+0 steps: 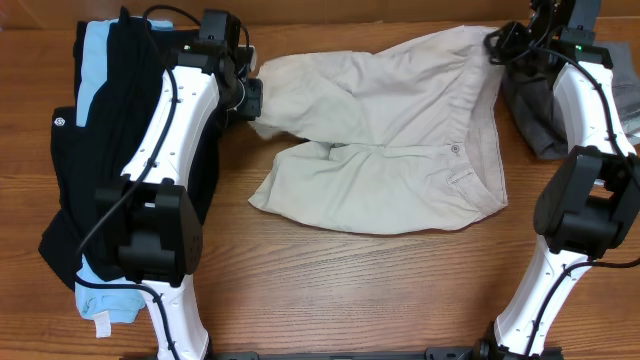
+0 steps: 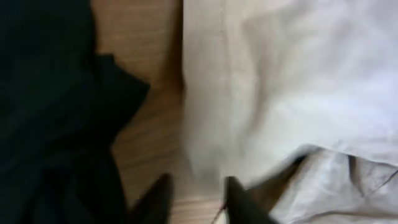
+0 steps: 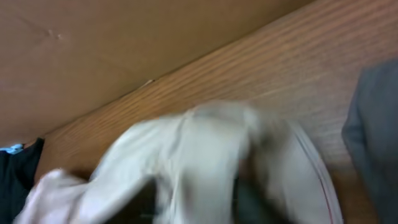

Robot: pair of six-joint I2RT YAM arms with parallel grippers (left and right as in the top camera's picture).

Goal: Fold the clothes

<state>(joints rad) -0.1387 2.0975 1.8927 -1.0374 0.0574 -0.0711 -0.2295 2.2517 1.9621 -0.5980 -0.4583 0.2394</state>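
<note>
On the table (image 1: 350,290), beige shorts (image 1: 400,140) lie beside a black garment (image 1: 62,200)

shorts (image 3: 205,155): pale beige, blurred, bunched at lower centre
table (image 3: 298,68): wood grain, diagonal band across frame
grey cloth (image 3: 376,137): right edge
black garment (image 3: 15,174): lower left corner

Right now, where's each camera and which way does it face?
Overhead: above the table, looking straight down; left arm, right arm, beige shorts, black garment.
Left wrist: on left arm, looking down past its fingers at shorts' edge, black garment.
Right wrist: on right arm, low, blurred, facing the shorts; fingers barely show.
All three share the shorts.
</note>
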